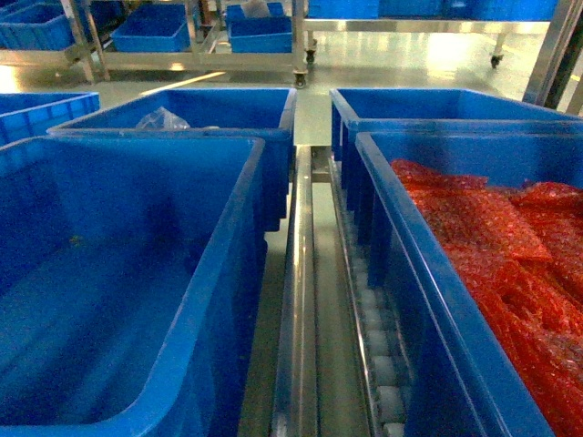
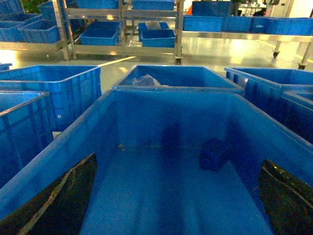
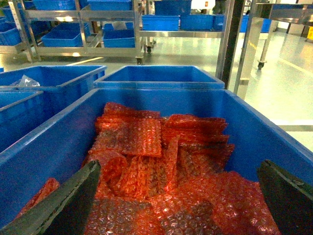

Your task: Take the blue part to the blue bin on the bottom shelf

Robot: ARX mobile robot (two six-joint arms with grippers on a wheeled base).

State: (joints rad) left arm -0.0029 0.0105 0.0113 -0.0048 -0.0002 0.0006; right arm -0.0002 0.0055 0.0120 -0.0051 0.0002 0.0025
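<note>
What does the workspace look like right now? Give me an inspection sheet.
Surface: roller shelf with rails, crates on it.
Job's things: blue part lies in left bin, toward its far wall.
Clutter: red bubble wrap fills right bin; clear bag in far crate.
Grippers: left gripper open over left bin; right gripper open over wrap.
Cables: nothing seen.
Surroundings: racks with blue crates, shiny floor.

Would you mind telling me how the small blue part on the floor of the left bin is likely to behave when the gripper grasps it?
The blue part looks blocky, so probably rigid and unlikely to roll. It seems small inside the blue bin, so likely light. On that smooth floor it may slide if nudged.
</note>
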